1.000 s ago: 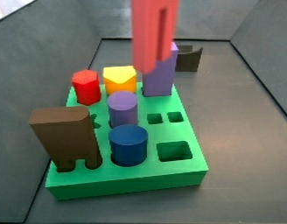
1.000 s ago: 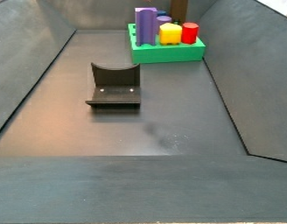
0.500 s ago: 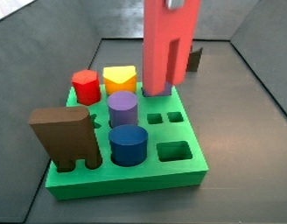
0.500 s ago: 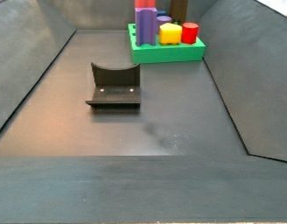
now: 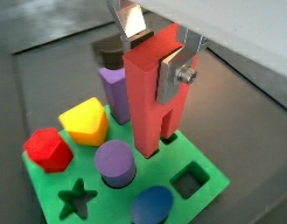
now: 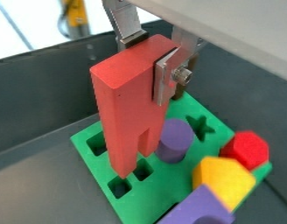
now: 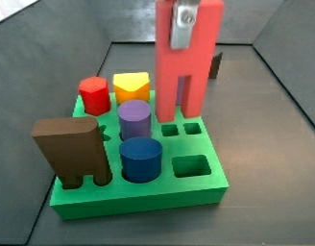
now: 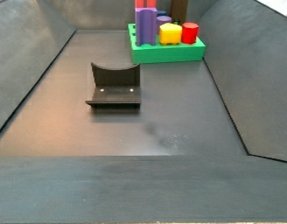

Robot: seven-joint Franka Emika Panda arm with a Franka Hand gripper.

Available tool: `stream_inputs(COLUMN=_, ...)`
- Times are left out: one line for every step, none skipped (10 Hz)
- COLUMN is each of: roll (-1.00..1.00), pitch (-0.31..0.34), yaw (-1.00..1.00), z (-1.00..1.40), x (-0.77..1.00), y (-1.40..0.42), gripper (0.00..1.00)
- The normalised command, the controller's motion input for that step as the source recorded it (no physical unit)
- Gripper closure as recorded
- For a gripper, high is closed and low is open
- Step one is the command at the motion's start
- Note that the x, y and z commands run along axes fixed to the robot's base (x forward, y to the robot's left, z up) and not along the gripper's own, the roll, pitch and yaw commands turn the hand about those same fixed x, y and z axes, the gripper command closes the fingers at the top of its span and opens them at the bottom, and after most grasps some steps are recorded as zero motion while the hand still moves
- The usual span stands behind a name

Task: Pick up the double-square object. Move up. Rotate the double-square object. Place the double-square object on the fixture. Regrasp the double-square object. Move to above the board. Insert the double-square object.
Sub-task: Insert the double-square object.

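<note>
My tool (image 5: 157, 61) grips the double-square object (image 7: 187, 62) upright over the board (image 7: 211, 182); only insertion into the square holes remains.

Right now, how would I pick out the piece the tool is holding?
Find the green board with coloured pegs. Above its two small square holes hangs the double-square object, upright in the tool. It alone is salmon, flat and ends in two prongs.
</note>
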Motion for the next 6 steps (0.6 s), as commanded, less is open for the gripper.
stream_inputs(roll=0.00, pitch=0.046, yaw=-0.70, z=-0.28, x=0.31, y=0.02, gripper=1.00)
stream_inputs(roll=0.00, pitch=0.080, yaw=-0.47, z=-0.24, x=0.41, y=0.06, gripper=1.00)
stream_inputs(roll=0.01, pitch=0.100, yaw=-0.29, z=-0.25, x=0.38, y=0.07, gripper=1.00)
stream_inputs(roll=0.02, pitch=0.087, yaw=-0.22, z=-0.22, x=0.24, y=0.11, gripper=1.00)
stream_inputs(roll=0.02, pitch=0.017, yaw=0.00, z=-0.11, x=-0.01, y=0.00, gripper=1.00)
stream_inputs(roll=0.01, pitch=0.039, yaw=0.00, z=-0.08, x=0.00, y=0.07, gripper=1.00)
